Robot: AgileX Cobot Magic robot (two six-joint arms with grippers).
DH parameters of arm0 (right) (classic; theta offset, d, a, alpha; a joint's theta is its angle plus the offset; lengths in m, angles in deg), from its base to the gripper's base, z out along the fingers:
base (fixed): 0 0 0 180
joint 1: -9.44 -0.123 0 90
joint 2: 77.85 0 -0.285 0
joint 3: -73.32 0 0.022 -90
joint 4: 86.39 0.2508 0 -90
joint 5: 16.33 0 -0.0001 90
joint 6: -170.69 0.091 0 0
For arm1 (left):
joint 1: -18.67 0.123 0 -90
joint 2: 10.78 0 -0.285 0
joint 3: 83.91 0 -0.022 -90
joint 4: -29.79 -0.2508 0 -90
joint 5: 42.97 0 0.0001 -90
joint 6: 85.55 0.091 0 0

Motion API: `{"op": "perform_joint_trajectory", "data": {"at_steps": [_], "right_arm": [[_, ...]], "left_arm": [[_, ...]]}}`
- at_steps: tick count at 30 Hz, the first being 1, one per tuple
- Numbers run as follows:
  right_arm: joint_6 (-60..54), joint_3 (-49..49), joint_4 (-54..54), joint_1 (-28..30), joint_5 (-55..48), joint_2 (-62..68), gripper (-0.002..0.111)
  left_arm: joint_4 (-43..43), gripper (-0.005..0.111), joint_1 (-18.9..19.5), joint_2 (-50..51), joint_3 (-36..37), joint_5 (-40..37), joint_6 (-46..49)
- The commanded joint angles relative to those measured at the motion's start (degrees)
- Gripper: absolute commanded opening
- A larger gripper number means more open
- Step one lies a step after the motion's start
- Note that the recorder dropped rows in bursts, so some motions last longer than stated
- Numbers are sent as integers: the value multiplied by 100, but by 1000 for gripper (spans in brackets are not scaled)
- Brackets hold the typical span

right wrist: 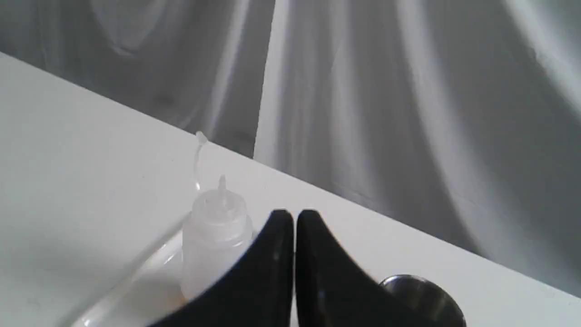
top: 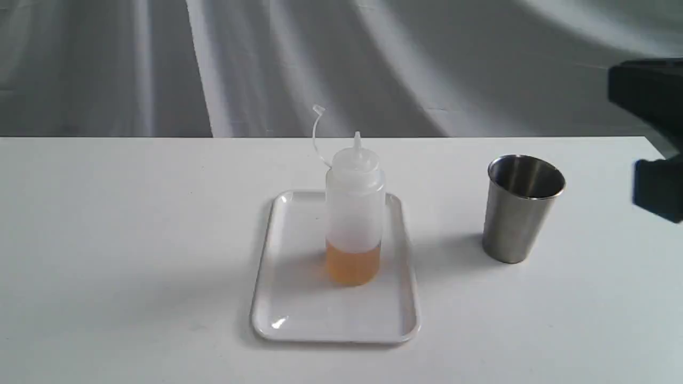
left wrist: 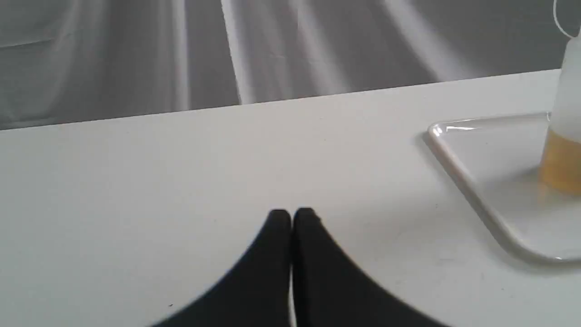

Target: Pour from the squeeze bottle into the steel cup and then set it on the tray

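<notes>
Starting with the right gripper [right wrist: 294, 213]: tips pinched all the way together, nothing in it, with the bottle [right wrist: 215, 245] and cup [right wrist: 422, 295] in sight just past the fingers. Shows up in the exterior shot only as dark blurry chunks of right arm [top: 659, 186] at the right edge of the frame, apart from everything.

Same deal with the left gripper [left wrist: 292, 212]: tips pressed together, gripping nothing, over bare table [top: 133, 240], tray [left wrist: 458, 171] off to one side.

Moving out from the right arm in the exterior shot, cup first. Stands upright on the table, right of centre, clear of the tray.

Then the tray, flat in the lower middle of the frame. Carries the bottle, upright about mid-tray, amber liquid only in the bottom part, cap strap curling up to the upper left of the nozzle.

Behind it all, a grey draped backdrop [top: 106, 64].
</notes>
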Motion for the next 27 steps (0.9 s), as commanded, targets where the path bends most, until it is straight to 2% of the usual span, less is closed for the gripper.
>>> {"op": "perform_joint_trajectory", "data": {"at_steps": [1, 13, 19, 27], "right_arm": [[54, 72, -92, 43, -28, -342, 0], [44, 104, -57, 58, -1100, -874, 0], [44, 621, 72, 527, -508, -1353, 0], [44, 2088, 1049, 1664, 888, -2036, 0]], "left_arm": [[4, 0, -33, -15, 25, 39, -4], [4, 0, -33, -15, 25, 39, -30], [4, 0, -33, -15, 25, 39, -30], [4, 0, -33, -15, 25, 39, -16]]}}
